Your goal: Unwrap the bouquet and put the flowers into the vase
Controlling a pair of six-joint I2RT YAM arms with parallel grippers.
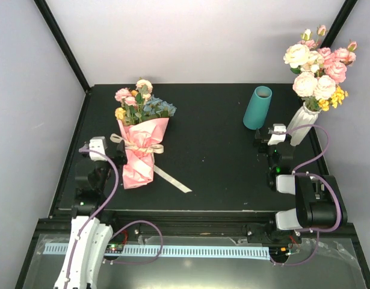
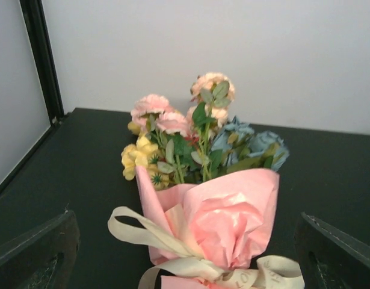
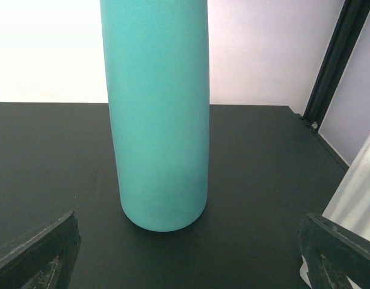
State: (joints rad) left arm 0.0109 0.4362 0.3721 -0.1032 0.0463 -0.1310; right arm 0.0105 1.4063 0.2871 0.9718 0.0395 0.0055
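A: As things lie now, where's the bouquet (image 1: 141, 158)?
B: On the counter (image 1: 215, 171), well left of the vase (image 1: 257, 108), wrapped, ribbon (image 1: 171, 178) tied.
A: Jaws?
B: L jaws wide open, nothing held, facing bouquet. R jaws wide open, empty, just in front of vase. White vase (image 1: 303, 123) just right of it.

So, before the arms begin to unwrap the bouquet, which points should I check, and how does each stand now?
1. The left gripper is open: ok.
2. The right gripper is open: ok.
3. The bouquet lies in front of the left gripper: ok.
4. The ribbon is untied: not ok, its bow holds the pink paper.
5. The vase stands upright, mouth free: ok.
6. The white vase is apart from the right arm: cannot tell.
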